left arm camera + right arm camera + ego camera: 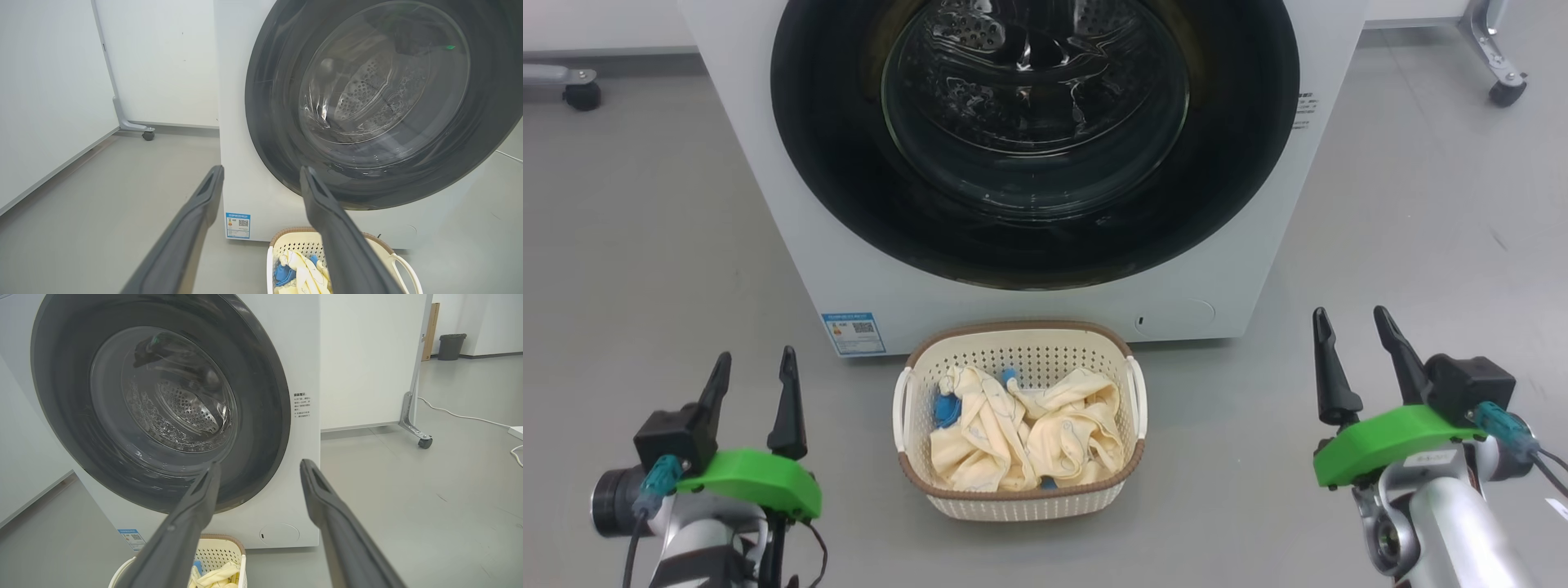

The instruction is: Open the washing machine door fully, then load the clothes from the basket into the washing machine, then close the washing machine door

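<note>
Hovering low with the left gripper and the right gripper both spread wide and holding nothing, one at each side of the basket; facing the washing machine door, apparently lying shut against the washing machine; noting the clothes heaped in the basket, sitting just before the machine; likely risking fingers slipping off the glossy black rim, no handle showing; likewise risking the swinging door clipping the basket.
</note>
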Controlling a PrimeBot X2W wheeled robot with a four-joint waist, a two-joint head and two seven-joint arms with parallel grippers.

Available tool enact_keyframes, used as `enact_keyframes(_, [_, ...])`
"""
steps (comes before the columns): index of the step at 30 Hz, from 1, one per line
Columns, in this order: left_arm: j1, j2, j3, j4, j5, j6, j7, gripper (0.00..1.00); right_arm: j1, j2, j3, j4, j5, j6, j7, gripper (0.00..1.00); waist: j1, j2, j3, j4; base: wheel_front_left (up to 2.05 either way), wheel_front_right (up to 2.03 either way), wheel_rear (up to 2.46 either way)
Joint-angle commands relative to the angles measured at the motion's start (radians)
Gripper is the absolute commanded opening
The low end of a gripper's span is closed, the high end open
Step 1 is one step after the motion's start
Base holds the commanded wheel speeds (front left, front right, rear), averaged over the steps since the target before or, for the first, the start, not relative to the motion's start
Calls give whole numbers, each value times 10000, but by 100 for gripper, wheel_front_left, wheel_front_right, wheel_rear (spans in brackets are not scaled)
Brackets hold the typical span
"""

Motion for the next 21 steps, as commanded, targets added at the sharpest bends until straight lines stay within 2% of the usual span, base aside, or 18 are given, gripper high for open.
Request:
enact_keyframes(1, [-612,162,359,-245,63,0,-111,100,-570,-144,228,-255,-57,119,-97,100,0,0,1,5,0,0,0])
enact_keyframes(21, [-589,117,378,-222,90,-1,-111,100,-521,-144,345,-350,103,119,-97,100,0,0,-36,-1,0,0,0])
